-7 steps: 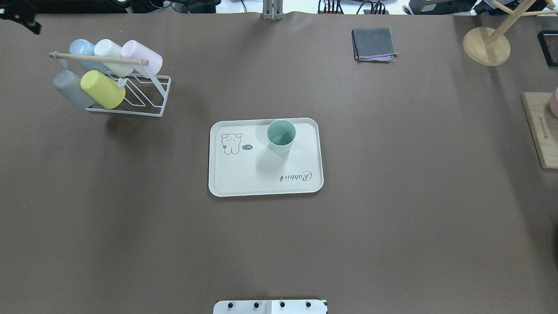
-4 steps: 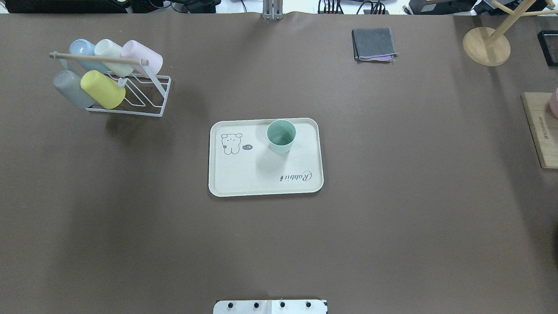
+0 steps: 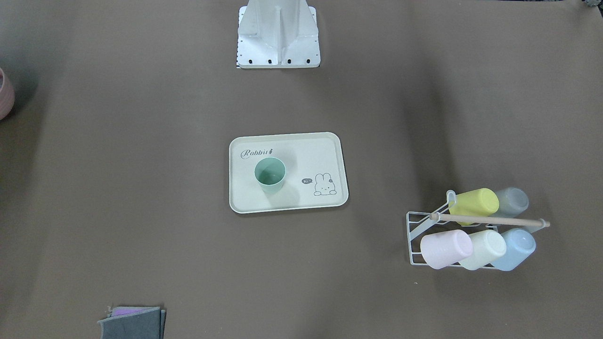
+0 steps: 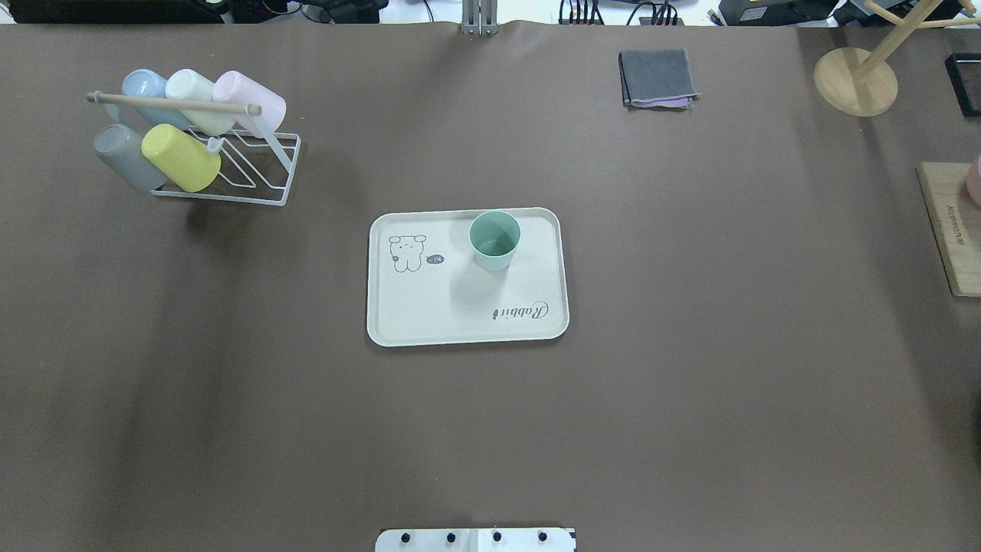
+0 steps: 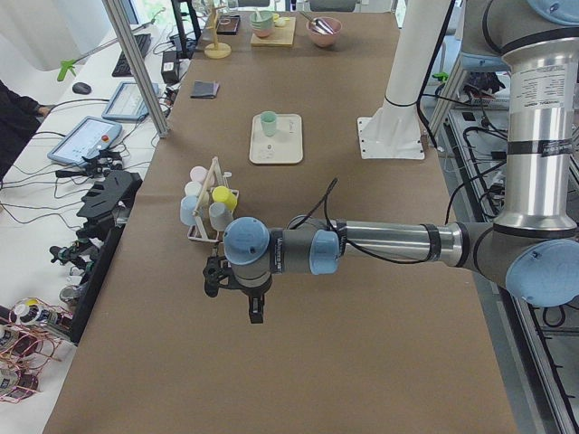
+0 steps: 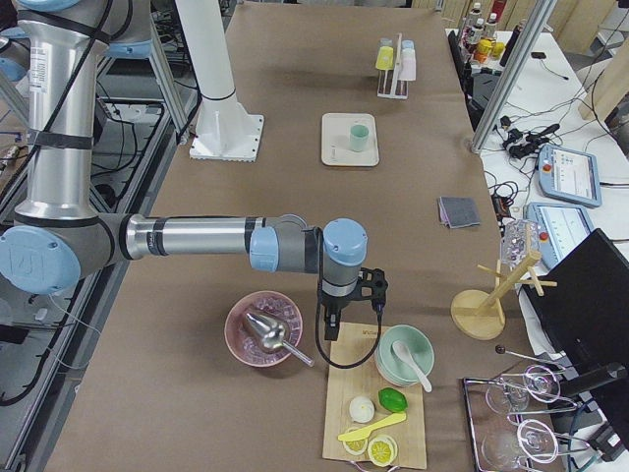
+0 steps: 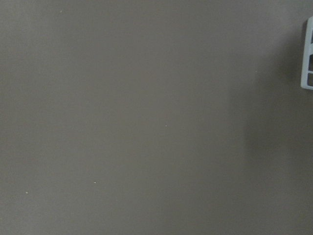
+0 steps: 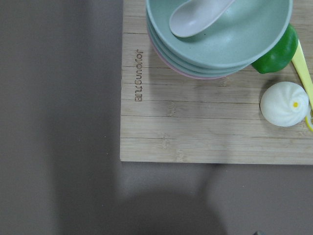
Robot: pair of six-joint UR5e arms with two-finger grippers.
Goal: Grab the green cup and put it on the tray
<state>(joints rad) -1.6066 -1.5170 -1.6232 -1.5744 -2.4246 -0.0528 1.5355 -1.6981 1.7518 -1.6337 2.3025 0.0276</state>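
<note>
The green cup (image 4: 494,239) stands upright on the cream tray (image 4: 429,307), in its far right part beside the bunny drawing; it also shows in the front view (image 3: 270,175). Nothing touches it. My left gripper (image 5: 254,310) shows only in the exterior left view, above bare table short of the cup rack; I cannot tell if it is open or shut. My right gripper (image 6: 330,313) shows only in the exterior right view, over the far end of a wooden board; I cannot tell its state either.
A white wire rack (image 4: 260,172) at the far left holds several cups, among them a yellow-green one (image 4: 180,157) and a light blue one (image 4: 146,84). A folded grey cloth (image 4: 657,77) and a wooden stand (image 4: 854,80) lie far right. The wooden board (image 8: 195,127) carries stacked bowls (image 8: 220,49).
A dark part of an arm at the overhead view's top left corner has left the view. The cup and tray have not moved.
</note>
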